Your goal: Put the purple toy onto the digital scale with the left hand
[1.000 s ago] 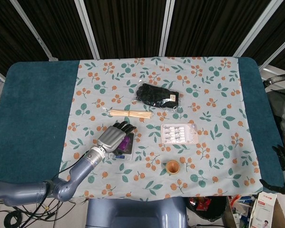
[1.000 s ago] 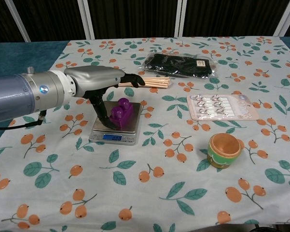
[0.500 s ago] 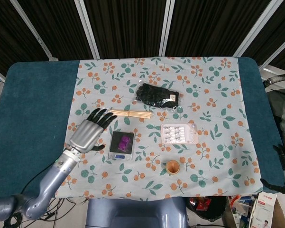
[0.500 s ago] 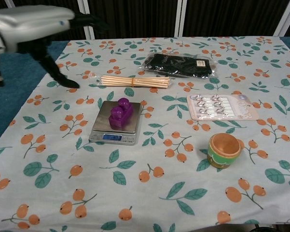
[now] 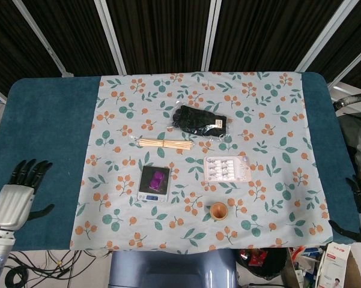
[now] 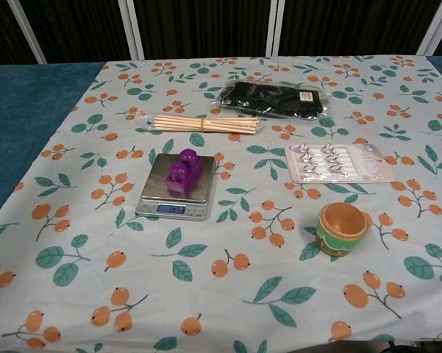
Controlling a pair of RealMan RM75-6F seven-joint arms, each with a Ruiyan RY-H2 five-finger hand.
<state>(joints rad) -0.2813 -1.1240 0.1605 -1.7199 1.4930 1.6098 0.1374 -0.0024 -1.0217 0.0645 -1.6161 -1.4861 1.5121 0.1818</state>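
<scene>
Left hand (image 5: 15, 195) sits over the near-left corner of the tabletop, fingers spread with nothing in them, well clear of everything. The right hand (image 5: 359, 207) only pokes in at the near-right edge of the head view, so I can't tell how its fingers lie.

Nearest on the flowered cloth is the little wooden cup (image 6: 341, 229), toward the near edge. A bit further in, the digital scale (image 6: 174, 197) has its display lit, and the purple toy (image 6: 182, 170) sits squarely on its platter with nothing touching it.

So the placing looks done to me. Nothing left but keeping that arm parked.

Further back are the blister pack (image 6: 337, 162), the bundle of wooden sticks (image 6: 205, 123), and the black bagged item (image 6: 273, 99) toward the far edge.
</scene>
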